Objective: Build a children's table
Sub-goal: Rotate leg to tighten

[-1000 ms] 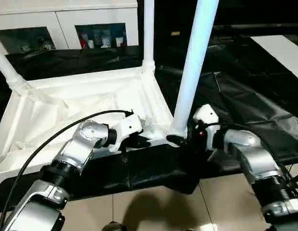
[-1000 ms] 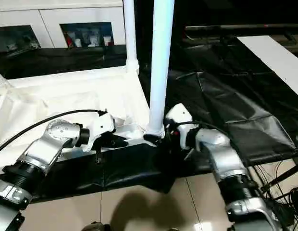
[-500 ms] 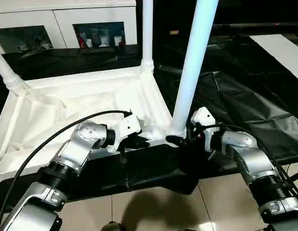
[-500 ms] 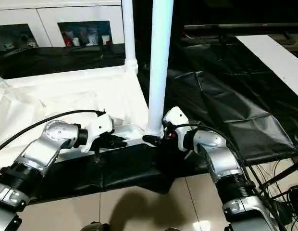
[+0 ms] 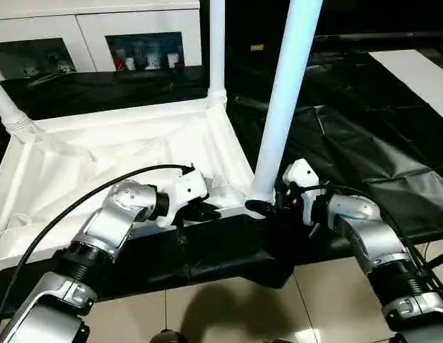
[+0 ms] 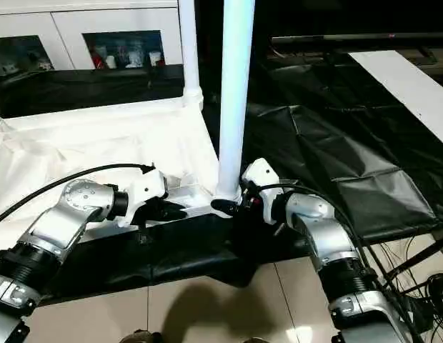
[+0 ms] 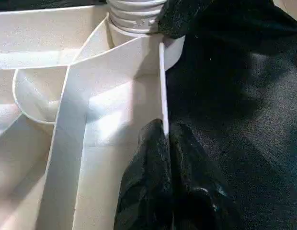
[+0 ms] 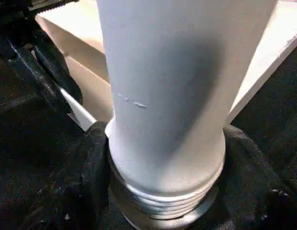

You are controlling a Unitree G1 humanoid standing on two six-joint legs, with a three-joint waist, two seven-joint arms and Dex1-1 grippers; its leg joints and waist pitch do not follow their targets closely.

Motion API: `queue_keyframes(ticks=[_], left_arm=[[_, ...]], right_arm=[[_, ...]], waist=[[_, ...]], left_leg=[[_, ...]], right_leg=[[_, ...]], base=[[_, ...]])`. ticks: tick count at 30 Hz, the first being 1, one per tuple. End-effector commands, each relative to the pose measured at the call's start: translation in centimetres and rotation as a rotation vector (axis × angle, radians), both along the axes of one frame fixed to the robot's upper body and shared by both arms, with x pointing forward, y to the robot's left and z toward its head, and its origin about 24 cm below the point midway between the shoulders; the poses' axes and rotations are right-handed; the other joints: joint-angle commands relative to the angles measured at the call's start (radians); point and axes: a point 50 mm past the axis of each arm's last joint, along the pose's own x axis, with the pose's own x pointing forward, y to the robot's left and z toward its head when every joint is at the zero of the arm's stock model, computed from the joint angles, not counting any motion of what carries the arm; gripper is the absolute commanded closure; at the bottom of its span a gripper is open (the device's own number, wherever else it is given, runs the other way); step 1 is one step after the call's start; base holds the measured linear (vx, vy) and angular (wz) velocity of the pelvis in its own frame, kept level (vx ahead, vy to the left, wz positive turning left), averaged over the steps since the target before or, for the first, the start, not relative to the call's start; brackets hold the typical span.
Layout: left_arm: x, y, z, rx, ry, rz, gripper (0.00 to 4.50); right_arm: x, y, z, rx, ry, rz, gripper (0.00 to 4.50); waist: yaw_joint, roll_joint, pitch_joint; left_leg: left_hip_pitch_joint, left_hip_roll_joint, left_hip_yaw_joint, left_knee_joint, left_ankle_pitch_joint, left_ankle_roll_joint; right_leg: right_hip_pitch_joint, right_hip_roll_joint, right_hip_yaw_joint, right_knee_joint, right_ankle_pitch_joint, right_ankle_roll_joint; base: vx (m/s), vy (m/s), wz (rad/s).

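The children's table top (image 5: 100, 164) lies upside down on black cloth, ribs facing up. Two white legs stand in its far corner sockets, one at the far left (image 5: 8, 111) and one at the far right (image 5: 216, 43). A third leg (image 5: 284, 100) stands upright in the near right corner socket. My right gripper (image 5: 263, 207) is shut on this leg's threaded base (image 8: 163, 187), with one black finger (image 8: 91, 177) against each side. My left gripper (image 5: 207, 211) is shut on the thin near rim wall (image 7: 161, 86) of the top, just left of that corner.
A white cabinet (image 5: 100, 36) with glass-fronted compartments stands behind the table. Crumpled black cloth (image 5: 350, 128) covers the ground to the right. A white panel (image 5: 421, 71) lies at the far right. Tiled floor (image 5: 229, 307) lies in front. A black cable (image 5: 78, 207) loops over my left arm.
My right gripper's fingers have closed in around the base of the near leg. My left gripper stays on the rim.
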Motion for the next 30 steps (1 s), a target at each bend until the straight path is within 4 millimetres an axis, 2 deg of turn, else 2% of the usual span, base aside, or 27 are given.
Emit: queue_keyframes(ticks=[1,4,6,7,9,11,12,14,16,18,19,21,22,25,28,30], left_arm=[[0.3,-0.5,-1.5,0.031,0.035,0.091,4.50],[0.7,-1.1,-1.7,0.035,0.023,0.141,4.50],[1.3,-1.9,-1.9,0.033,0.011,0.190,4.50],[1.5,-2.3,-1.9,0.029,0.005,0.213,4.50],[1.8,-2.7,-1.9,0.027,0.002,0.244,4.50],[2.1,-3.3,-2.0,0.026,-0.001,0.276,4.50],[2.7,-4.4,-1.9,0.036,-0.012,0.349,4.50],[3.1,-5.2,-1.9,0.051,-0.030,0.402,4.50],[3.2,-5.5,-1.9,0.058,-0.039,0.414,4.50],[3.2,-6.0,-1.8,0.063,-0.052,0.408,4.50],[3.2,-6.2,-1.8,0.059,-0.055,0.398,4.50],[3.1,-6.3,-1.7,0.051,-0.054,0.384,4.50],[3.0,-6.4,-1.7,0.044,-0.052,0.374,4.50],[2.7,-5.9,-1.7,0.037,-0.044,0.317,4.50],[2.5,-5.8,-1.7,0.029,-0.044,0.290,4.50],[2.3,-5.1,-1.5,0.028,-0.042,0.239,4.50]], right_arm=[[0.3,0.7,-1.2,0.032,0.038,-0.164,1.76],[0.3,1.7,-1.9,0.066,0.062,-0.247,1.77],[0.8,2.7,-2.4,0.095,0.083,-0.375,1.77],[1.0,3.0,-2.5,0.102,0.091,-0.423,1.77],[1.3,3.3,-2.6,0.104,0.098,-0.475,1.77],[1.7,3.8,-2.8,0.098,0.100,-0.533,1.78],[2.3,4.6,-2.8,0.093,0.101,-0.625,1.78],[2.8,5.4,-2.6,0.090,0.096,-0.682,1.78],[2.9,5.6,-2.5,0.088,0.093,-0.694,1.78],[3.1,6.4,-2.0,0.088,0.053,-0.669,1.78],[3.1,6.7,-1.7,0.110,0.043,-0.643,1.78],[3.1,7.0,-1.4,0.149,0.039,-0.607,1.78],[3.1,7.1,-1.2,0.180,0.039,-0.582,1.22],[3.2,6.2,-0.1,0.217,-0.036,-0.512,1.01],[3.3,5.8,0.3,0.210,-0.063,-0.490,0.63],[3.1,4.7,0.8,0.190,-0.086,-0.414,0.59]], waist=[[-0.006,-0.003,-0.052],[-0.011,-0.002,-0.048],[-0.012,-0.001,-0.045],[-0.014,0.001,-0.043],[-0.014,0.001,-0.044],[-0.016,0.001,-0.048],[-0.018,-0.001,-0.046],[-0.017,-0.002,-0.047],[-0.015,-0.004,-0.047],[-0.014,-0.009,-0.051],[-0.012,-0.008,-0.052],[-0.011,-0.008,-0.052],[-0.010,-0.008,-0.052],[-0.009,-0.009,-0.053],[-0.015,-0.010,-0.053],[-0.016,-0.010,-0.053]], left_leg=[[0.016,0.015,0.002,-0.074,-0.196,0.034],[0.020,0.013,0.001,-0.080,-0.248,0.008],[0.021,0.014,-0.002,-0.085,-0.287,-0.011],[0.024,0.014,-0.002,-0.087,-0.309,-0.020],[0.024,0.014,-0.005,-0.089,-0.317,-0.029],[0.023,0.014,-0.004,-0.091,-0.288,-0.028],[0.022,0.013,-0.002,-0.091,-0.280,-0.029],[0.026,0.012,-0.003,-0.091,-0.293,-0.034],[0.019,0.011,-0.003,-0.090,-0.271,-0.020],[0.019,0.011,0.000,-0.086,-0.247,-0.007],[0.014,0.009,0.000,-0.084,-0.223,0.003],[0.013,0.009,0.001,-0.082,-0.199,0.020],[0.013,0.009,0.002,-0.081,-0.187,0.030],[0.011,0.011,0.001,-0.082,-0.202,0.043],[0.009,0.011,0.000,-0.083,-0.204,0.043],[0.011,0.010,0.001,-0.082,-0.202,0.046]], right_leg=[[0.042,-0.036,0.029,-0.072,-0.082,-0.258],[0.037,-0.037,0.032,-0.083,-0.178,-0.233],[0.035,-0.039,0.033,-0.089,-0.236,-0.208],[0.029,-0.040,0.034,-0.093,-0.266,-0.200],[0.030,-0.040,0.033,-0.094,-0.282,-0.192],[0.033,-0.039,0.032,-0.094,-0.239,-0.189],[0.030,-0.039,0.032,-0.094,-0.228,-0.191],[0.031,-0.040,0.031,-0.098,-0.254,-0.187],[0.035,-0.039,0.031,-0.098,-0.223,-0.181],[0.034,-0.039,0.031,-0.093,-0.175,-0.184],[0.039,-0.039,0.030,-0.090,-0.146,-0.187],[0.040,-0.038,0.029,-0.087,-0.101,-0.194],[0.042,-0.037,0.028,-0.085,-0.081,-0.201],[0.045,-0.039,0.027,-0.086,-0.094,-0.204],[0.046,-0.039,0.026,-0.088,-0.118,-0.207],[0.046,-0.038,0.026,-0.090,-0.128,-0.212]], base=[[0.000,0.000,0.00],[0.000,0.000,0.00],[0.000,0.000,0.00],[0.000,0.000,0.00],[0.000,0.000,0.00],[0.000,0.000,0.00],[0.000,0.000,0.00],[0.000,0.000,0.00],[0.000,0.000,0.00],[0.000,0.000,0.00],[0.000,0.000,0.00],[0.000,0.000,0.00],[0.000,0.000,0.00],[0.000,0.000,0.00],[0.000,0.000,0.00],[0.000,0.000,0.00]])
